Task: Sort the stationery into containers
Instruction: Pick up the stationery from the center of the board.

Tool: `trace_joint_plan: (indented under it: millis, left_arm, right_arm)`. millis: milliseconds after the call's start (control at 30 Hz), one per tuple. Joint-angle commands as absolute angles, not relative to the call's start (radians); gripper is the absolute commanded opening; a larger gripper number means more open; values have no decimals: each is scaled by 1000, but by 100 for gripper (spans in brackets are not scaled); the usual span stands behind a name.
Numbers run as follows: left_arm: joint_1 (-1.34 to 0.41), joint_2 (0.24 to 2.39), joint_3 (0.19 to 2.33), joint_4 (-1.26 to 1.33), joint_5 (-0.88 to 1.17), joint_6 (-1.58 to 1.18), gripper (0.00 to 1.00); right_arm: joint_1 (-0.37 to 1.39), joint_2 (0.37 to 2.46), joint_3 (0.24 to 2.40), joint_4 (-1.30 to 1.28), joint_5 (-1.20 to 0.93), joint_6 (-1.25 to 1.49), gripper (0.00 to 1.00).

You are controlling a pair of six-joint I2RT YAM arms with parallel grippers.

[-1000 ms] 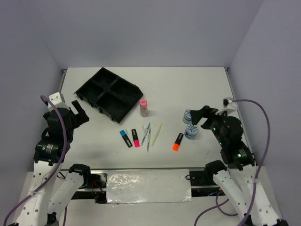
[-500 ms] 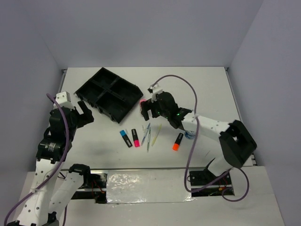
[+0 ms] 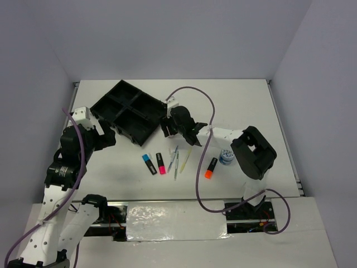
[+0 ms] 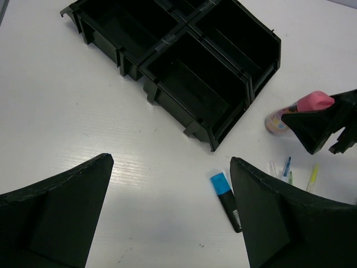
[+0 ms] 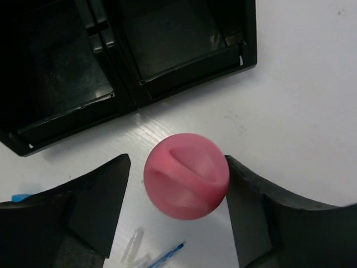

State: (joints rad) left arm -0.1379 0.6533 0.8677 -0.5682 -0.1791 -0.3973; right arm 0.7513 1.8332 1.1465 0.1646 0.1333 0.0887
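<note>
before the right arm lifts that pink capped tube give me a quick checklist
1. pink-capped tube centred inside the right gripper: ok
2. jaws closed on the tube: not ok, a gap shows beside the cap
3. tube upright: ok
4. tray compartments nearest the tube free: ok
5. left gripper out of the way: ok, open, on the tray's other side
6. pens clear of the closing jaws: ok
</note>
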Motion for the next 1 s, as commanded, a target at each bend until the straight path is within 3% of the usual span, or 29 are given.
trace_joint_plan:
  millis: [0,67,267,433,600,700,833,967]
  left_arm:
    - [-133,658,870,-522,-141,-376,99]
    - [-132,661,868,-520,-138,-374,99]
    - [-132,666,867,-506,-80,-354,100]
    - [-133,646,842,-408,214,-322,99]
    - [-234,689,948,-388,503,-279,99]
    - [-354,706,1034,-436,492,-222,99]
    - [-406,747,1065,-442,635,-230,99]
    - [-423,723,1003,-306,736,-337,99]
  right_arm:
    - [732,1855,1187,236,167,89,69]
    - [729,1855,1186,232,149,81,50]
    - [724,1724,1146,265,179,37,19]
    - [710,1557,1326,-5,106,47,18]
    - [687,1525,1610,-540,-235,205,16]
    - [683,1439,1634,-585,-424,280,14]
    - [687,1272,1485,-456,-671,396,14]
    - [722,1187,1439,-446,-712,399,14]
